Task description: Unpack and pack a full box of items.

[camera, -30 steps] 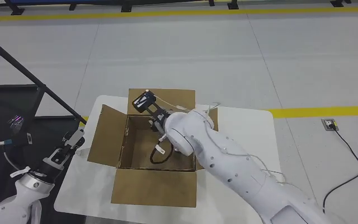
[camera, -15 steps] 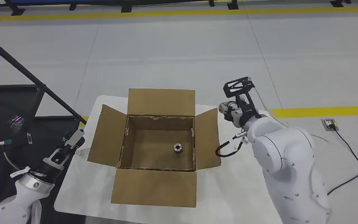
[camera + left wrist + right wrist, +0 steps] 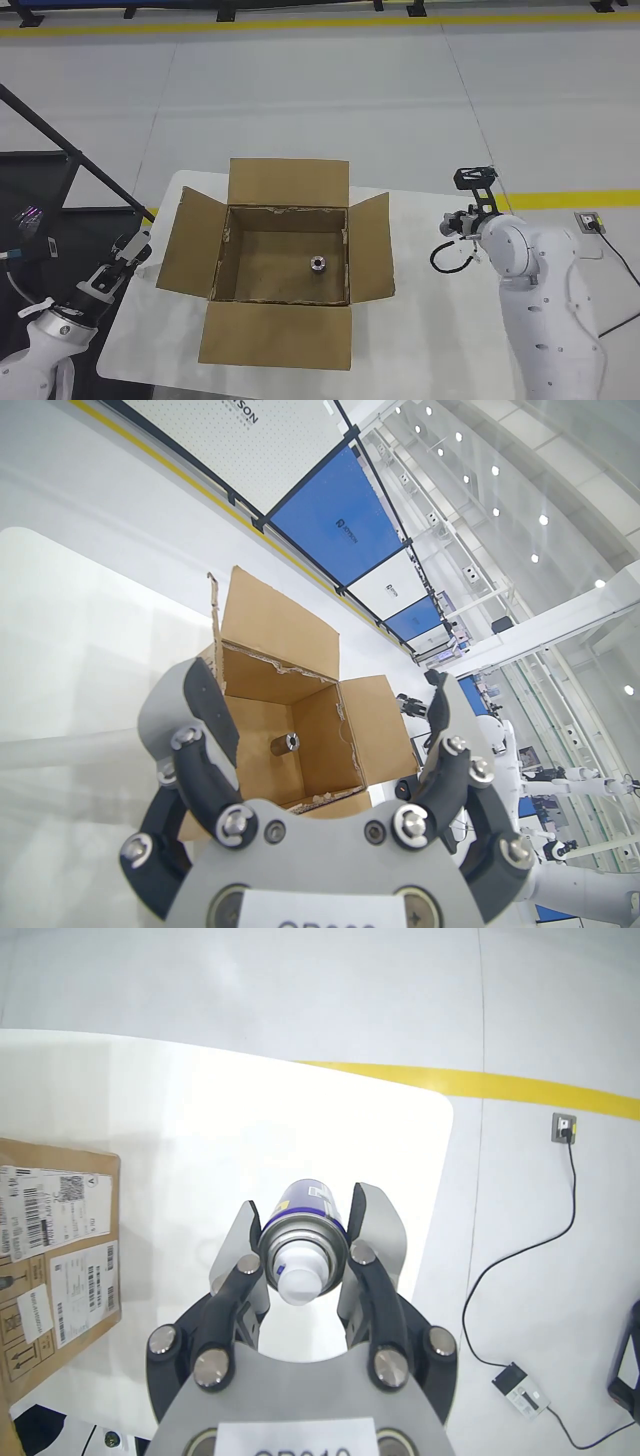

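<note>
Purple spray can [image 3: 306,1215] is sitting clamped in your right gripper [image 3: 306,1200] (left gripper [image 3: 320,680] gaping); you're unpacking, likely needing a gentle table [image 3: 440,330] set-down.

White table [image 3: 430,320], yellow floor line [image 3: 560,200], floor socket [image 3: 588,221], black cable [image 3: 464,1313]

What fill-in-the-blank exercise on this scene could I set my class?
1. The right gripper is shut on a ____.
2. The small metal cylinder lies inside the ____.
3. The left gripper holds nothing and is ____.
Missing words: spray can; box; open.
</note>
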`<state>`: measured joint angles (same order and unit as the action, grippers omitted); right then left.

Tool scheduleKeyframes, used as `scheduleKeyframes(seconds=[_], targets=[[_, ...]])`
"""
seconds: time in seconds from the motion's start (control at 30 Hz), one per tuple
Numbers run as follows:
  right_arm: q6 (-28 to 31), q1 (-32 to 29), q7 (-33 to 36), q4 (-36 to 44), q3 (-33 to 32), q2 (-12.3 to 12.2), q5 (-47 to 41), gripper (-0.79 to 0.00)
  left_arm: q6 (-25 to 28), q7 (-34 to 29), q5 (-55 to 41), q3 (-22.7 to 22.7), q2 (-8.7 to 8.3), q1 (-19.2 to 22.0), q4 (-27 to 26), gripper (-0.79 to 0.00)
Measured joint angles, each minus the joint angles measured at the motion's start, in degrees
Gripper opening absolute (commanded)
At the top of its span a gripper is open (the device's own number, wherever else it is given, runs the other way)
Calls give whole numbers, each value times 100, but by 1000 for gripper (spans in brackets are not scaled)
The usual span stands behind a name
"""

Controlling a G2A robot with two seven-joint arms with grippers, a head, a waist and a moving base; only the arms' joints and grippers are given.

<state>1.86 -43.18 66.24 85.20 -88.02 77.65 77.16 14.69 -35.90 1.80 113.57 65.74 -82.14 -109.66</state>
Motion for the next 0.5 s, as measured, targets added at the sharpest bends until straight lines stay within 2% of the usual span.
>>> scheduleKeyframes(seconds=[0.23,0.5], targets=[[84,83,-241,-927,-143,-69,35,-785,0,0,0,0,0,0,0,0],[73,127,-561,-1446,-48,-94,-15,-770,0,0,0,0,0,0,0,0]])
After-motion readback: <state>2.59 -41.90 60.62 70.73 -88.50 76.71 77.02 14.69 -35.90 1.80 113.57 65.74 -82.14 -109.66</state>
